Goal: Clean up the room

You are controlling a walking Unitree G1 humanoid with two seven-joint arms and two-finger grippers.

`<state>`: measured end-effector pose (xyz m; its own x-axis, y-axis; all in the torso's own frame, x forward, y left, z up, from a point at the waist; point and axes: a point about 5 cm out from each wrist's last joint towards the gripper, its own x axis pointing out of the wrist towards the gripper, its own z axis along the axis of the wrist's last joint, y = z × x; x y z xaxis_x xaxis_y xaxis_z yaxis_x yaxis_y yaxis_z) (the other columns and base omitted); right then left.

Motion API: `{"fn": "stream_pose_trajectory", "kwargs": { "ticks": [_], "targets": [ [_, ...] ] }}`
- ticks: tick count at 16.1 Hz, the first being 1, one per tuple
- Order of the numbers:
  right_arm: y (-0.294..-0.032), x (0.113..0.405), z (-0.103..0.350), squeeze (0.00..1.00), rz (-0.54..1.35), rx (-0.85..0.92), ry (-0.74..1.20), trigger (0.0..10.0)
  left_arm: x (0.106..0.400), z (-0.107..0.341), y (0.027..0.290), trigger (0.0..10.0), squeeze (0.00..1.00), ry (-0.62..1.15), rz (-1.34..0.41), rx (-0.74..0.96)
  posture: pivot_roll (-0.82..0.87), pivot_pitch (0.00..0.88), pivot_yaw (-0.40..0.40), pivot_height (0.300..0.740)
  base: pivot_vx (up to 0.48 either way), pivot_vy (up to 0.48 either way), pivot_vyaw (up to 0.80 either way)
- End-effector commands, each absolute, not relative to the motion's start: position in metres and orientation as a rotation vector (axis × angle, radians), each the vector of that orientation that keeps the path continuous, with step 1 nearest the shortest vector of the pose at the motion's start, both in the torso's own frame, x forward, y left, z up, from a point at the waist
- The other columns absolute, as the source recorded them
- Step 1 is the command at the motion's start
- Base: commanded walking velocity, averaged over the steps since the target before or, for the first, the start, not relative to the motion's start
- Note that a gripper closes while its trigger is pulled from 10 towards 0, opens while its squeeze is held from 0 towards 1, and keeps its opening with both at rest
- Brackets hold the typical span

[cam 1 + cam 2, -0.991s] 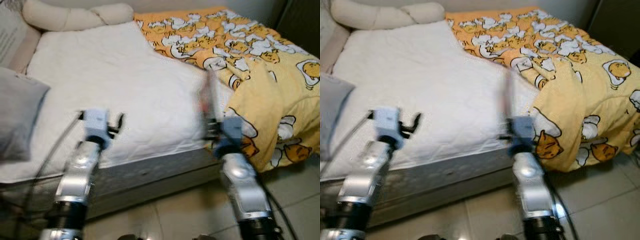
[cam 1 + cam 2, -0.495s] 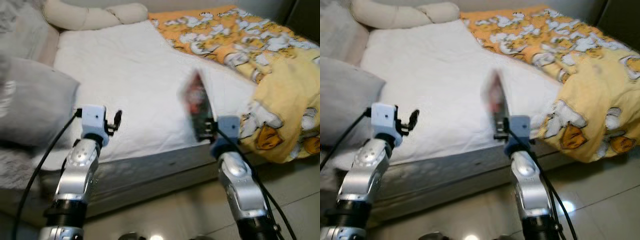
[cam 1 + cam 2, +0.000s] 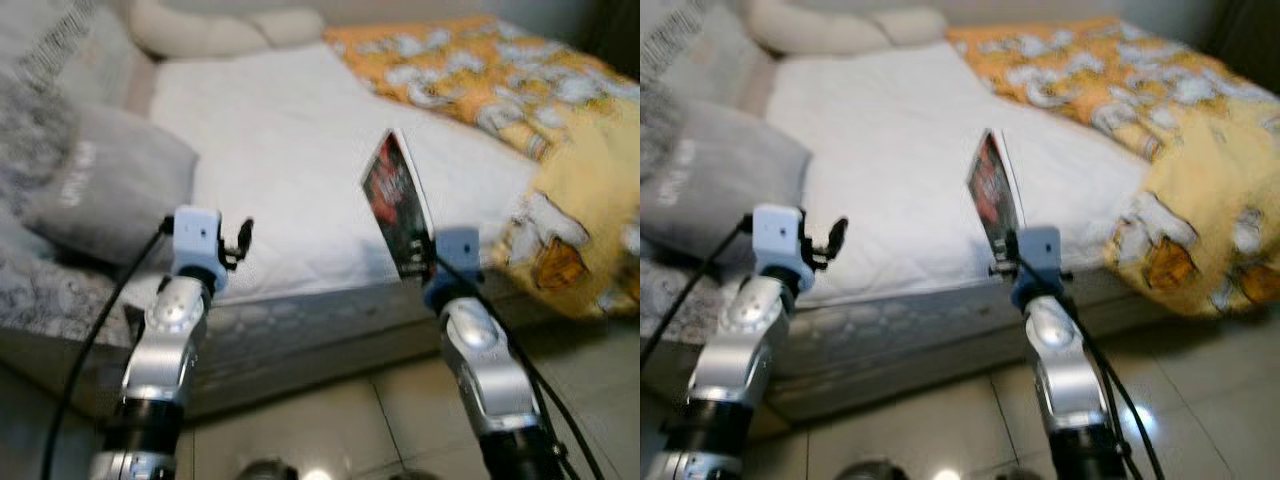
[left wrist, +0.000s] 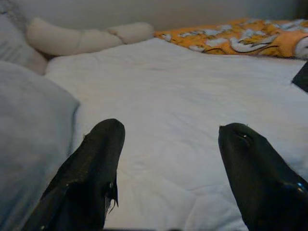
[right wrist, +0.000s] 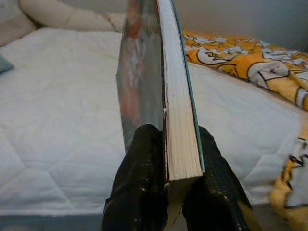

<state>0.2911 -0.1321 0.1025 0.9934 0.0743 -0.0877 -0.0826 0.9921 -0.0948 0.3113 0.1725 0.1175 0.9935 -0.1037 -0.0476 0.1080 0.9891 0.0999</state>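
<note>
My right gripper (image 3: 422, 268) is shut on a book (image 3: 398, 204) with a dark red cover, held upright on edge above the near edge of the white bed (image 3: 300, 150). In the right wrist view both black fingers (image 5: 144, 183) clamp the book (image 5: 166, 96), its white page edges facing the camera. My left gripper (image 3: 243, 240) is open and holds nothing, hovering over the mattress edge near a grey pillow (image 3: 110, 190). In the left wrist view its two fingers (image 4: 91, 168) stand wide apart over the white sheet (image 4: 183, 120).
A yellow-orange patterned duvet (image 3: 540, 130) is bunched on the right side of the bed and hangs over its edge. A long cream bolster (image 3: 230, 30) lies at the far end. Grey patterned cushions (image 3: 50, 90) pile at the left. Pale tiled floor (image 3: 330, 430) lies below.
The camera has turned left, bringing the grey pillows into view and pushing the duvet to the right. The book in my right gripper is now sharp and turned to show more of its cover.
</note>
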Motion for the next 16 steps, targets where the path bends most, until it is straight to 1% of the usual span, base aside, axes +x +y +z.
{"fn": "stream_pose_trajectory", "kwargs": {
  "ticks": [1,3,4,9,13,16],
  "targets": [
    [-0.1282,0.2939,0.1162,0.00,0.097,-0.105,0.017,10.0,0.3131,0.1203,0.1735,10.0,0.00,0.033,-0.108,0.108,-0.06,0.000,0.037,0.740,0.000,0.000,0.80],
    [-0.1290,0.2943,0.1160,0.00,0.092,-0.095,0.018,10.0,0.3132,0.1203,0.1738,10.0,0.00,0.034,-0.108,0.108,-0.06,0.000,0.038,0.740,0.000,0.000,0.80],
    [-0.1305,0.2948,0.1158,0.00,0.079,-0.083,0.021,10.0,0.3134,0.1203,0.1741,10.0,0.00,0.034,-0.111,0.114,-0.06,0.000,0.037,0.740,0.000,0.000,0.00],
    [-0.1352,0.2961,0.1164,0.00,0.054,-0.073,0.023,10.0,0.3148,0.1218,0.1699,10.0,0.00,0.030,-0.128,0.131,-0.06,0.000,0.037,0.740,0.260,0.000,0.00],
    [-0.1309,0.2961,0.1165,0.00,0.081,-0.093,0.021,10.0,0.3150,0.1228,0.1723,10.0,0.00,0.025,-0.125,0.132,-0.06,0.000,0.038,0.740,0.308,0.000,0.00],
    [-0.1284,0.2952,0.1159,0.00,0.094,-0.105,0.022,10.0,0.3151,0.1239,0.1735,10.0,0.00,0.022,-0.123,0.131,-0.06,0.000,0.038,0.740,0.347,0.000,0.80]
  ]
}}
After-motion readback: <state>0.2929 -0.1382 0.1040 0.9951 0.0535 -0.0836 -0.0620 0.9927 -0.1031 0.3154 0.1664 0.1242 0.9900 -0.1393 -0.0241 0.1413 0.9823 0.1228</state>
